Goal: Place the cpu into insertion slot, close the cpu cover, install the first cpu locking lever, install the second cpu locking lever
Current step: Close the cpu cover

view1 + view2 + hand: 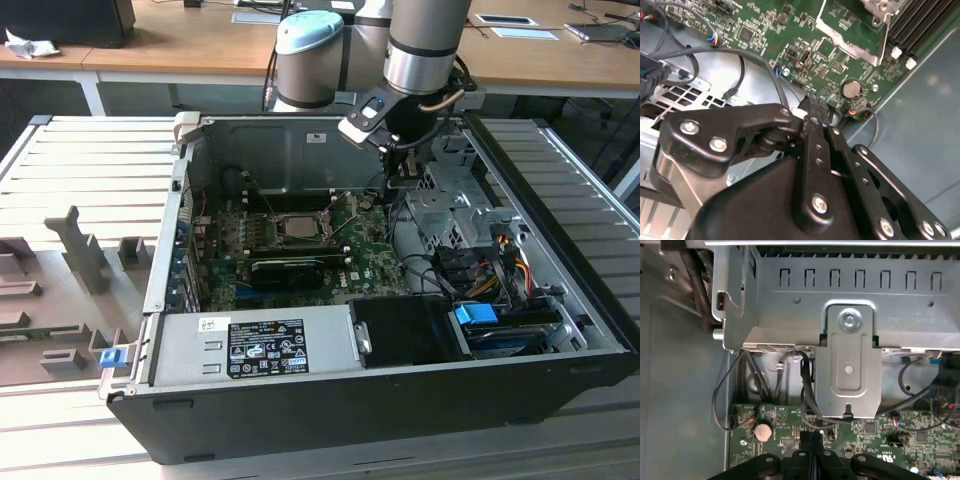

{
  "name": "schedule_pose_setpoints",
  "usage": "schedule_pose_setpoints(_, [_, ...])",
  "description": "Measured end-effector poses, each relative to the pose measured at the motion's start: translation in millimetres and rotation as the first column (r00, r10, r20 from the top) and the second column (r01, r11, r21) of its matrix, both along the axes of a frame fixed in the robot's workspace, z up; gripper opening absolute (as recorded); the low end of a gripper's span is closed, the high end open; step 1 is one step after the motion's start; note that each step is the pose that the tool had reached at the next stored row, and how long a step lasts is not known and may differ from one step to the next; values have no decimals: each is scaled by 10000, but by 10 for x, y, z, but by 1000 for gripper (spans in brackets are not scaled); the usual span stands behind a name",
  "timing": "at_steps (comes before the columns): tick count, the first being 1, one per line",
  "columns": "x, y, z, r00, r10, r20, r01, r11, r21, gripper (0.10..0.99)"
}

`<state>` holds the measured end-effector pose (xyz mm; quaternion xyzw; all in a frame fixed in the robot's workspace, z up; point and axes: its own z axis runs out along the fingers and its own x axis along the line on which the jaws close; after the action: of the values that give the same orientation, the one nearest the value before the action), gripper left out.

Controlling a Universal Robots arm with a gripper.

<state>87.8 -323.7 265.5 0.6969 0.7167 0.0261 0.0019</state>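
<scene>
Location of parts: the cpu shows as a silver-grey square lying in the insertion slot, near the middle of the motherboard inside the open computer case.

Gripper: the gripper hangs well apart from the slot, toward the exterior view's right and the far wall, close to the drive cage. In both wrist views its tip hovers over the board's edge, near the coin cell and a bundle of cables. The jaws are drawn together, and nothing can be seen between them.

Handling, as a judgement: the cpu is light, thin and rigid. Its metal top is smooth and likely slippery, and its contact side is fragile. It is best taken by two opposite edges and kept level, with little squeeze.

Not established:
- The cpu cover cannot be separated from the slot's rim in the exterior view, so whether it lies open or closed is uncertain.
- In the second wrist view a silver frame edge with a thin rod beside it is cut off by the picture's edge, and the socket behind it is mostly out of frame.
- The position of the locking levers cannot be made out.
- Whether the fingertips touch the board is hidden by the gripper body.
</scene>
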Motion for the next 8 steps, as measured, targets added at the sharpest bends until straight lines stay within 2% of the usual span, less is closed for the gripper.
schedule_pose_setpoints(6, [-11,-7,-59,10000,14,0,-14,10000,-2,106])
schedule_pose_setpoints(8, [-67,-11,-103,10000,26,0,-26,10000,-2,106])
